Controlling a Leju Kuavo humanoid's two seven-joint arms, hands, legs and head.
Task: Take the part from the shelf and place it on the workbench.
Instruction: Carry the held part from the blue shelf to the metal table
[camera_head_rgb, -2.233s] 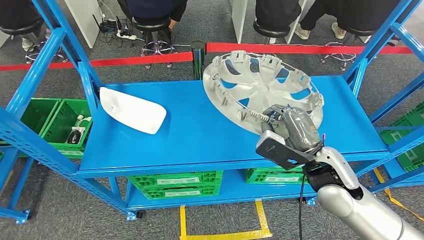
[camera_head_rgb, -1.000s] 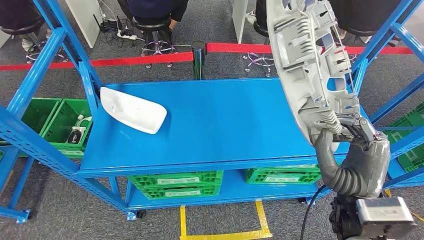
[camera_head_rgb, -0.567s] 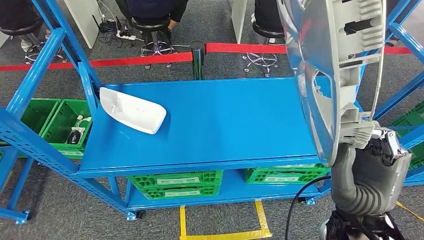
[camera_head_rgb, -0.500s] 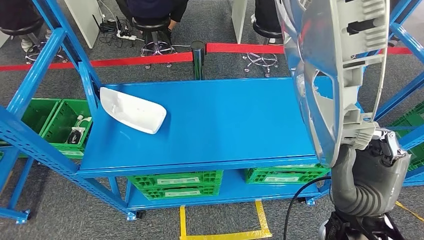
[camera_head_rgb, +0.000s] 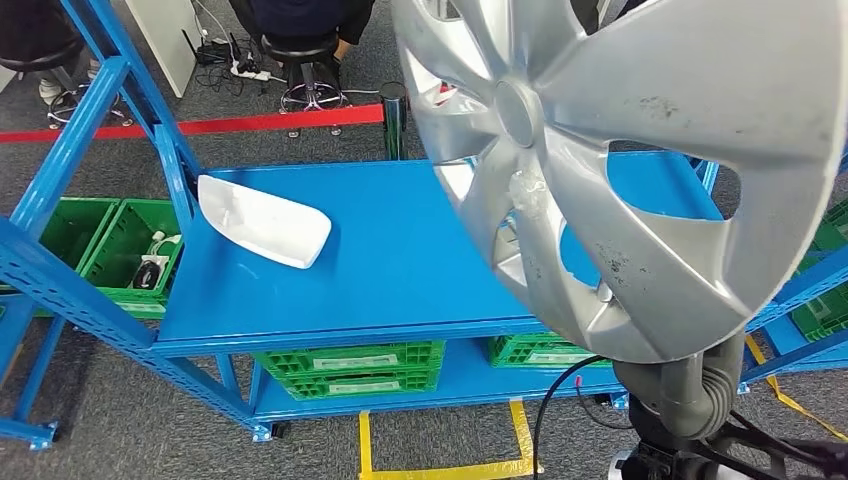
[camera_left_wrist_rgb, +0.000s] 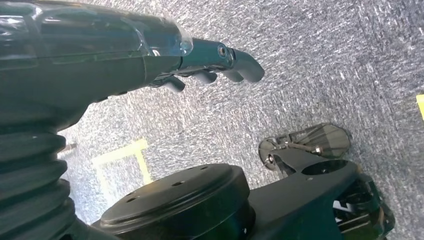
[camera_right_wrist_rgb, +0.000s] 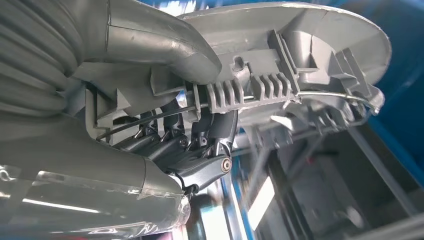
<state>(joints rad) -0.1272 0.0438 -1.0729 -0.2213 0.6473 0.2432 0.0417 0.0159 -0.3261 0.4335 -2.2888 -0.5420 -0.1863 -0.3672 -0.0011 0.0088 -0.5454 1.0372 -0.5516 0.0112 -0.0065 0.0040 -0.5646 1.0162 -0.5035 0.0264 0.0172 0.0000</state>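
The wheel cover (camera_head_rgb: 640, 150) is off the shelf (camera_head_rgb: 380, 270) — raised above its right end, rim clamped in the right hand (camera_right_wrist_rgb: 200, 145). The left hand (camera_left_wrist_rgb: 210, 62) hangs slack, holding nothing. Carrying step underway; next comes turning toward the workbench — minding the uprights.

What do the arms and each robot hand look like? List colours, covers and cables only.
Right robot hand: grey ribbed rubber-like wrist cover, thick grey thumb, dark fingers, glossy clear film over the back. A black cable with a red tip loops beside the wrist. Left robot hand: same ribbed cover, dark fingers, clear glossy film.
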